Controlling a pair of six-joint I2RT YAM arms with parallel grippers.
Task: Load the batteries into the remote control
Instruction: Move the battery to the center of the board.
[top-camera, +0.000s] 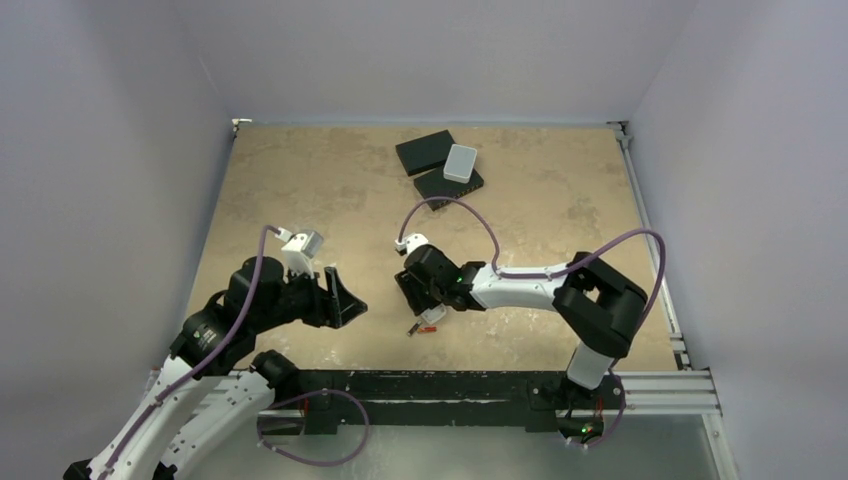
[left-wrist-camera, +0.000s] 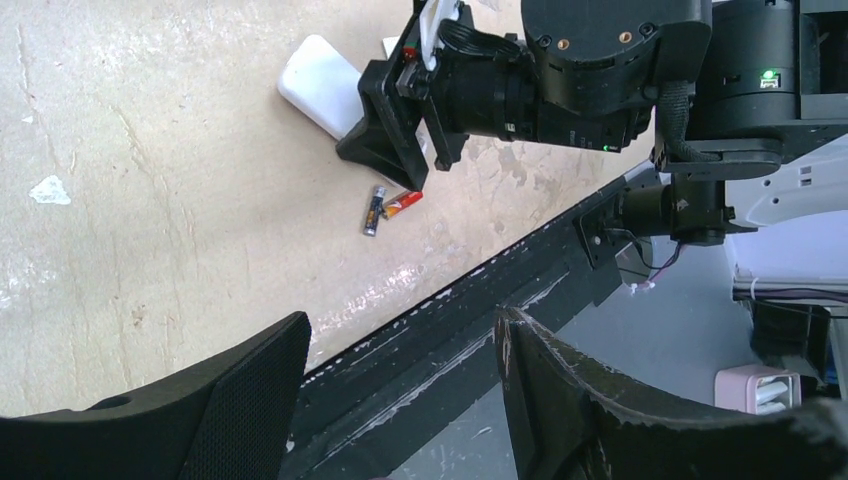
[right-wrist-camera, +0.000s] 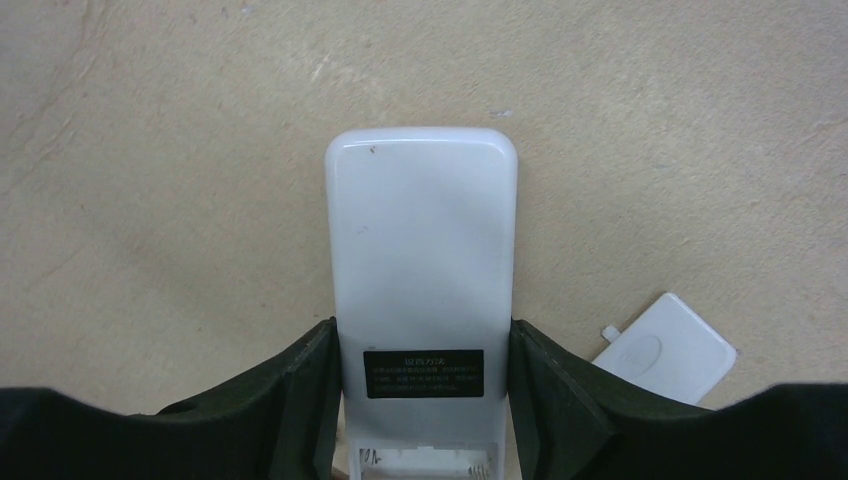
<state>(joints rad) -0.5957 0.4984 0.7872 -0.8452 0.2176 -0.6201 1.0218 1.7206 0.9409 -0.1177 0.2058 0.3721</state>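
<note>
At near desk (top-camera: 300, 180) edge: batteries (left-wrist-camera: 374, 212) lie flat, ends close, forming a V.
R end effector (right-wrist-camera: 422, 335): closed across remote control (right-wrist-camera: 420, 240), back up.
L end effector (left-wrist-camera: 402, 325): partly open, empty.
Key relation: batts ahead of L, just beside R; L free, but R likely picker.

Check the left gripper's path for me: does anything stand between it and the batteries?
Nothing visible: only bare table lies between the open left gripper and the batteries. The right gripper, shut on the remote control, sits just beyond them, one finger close by the red-orange one.
</note>
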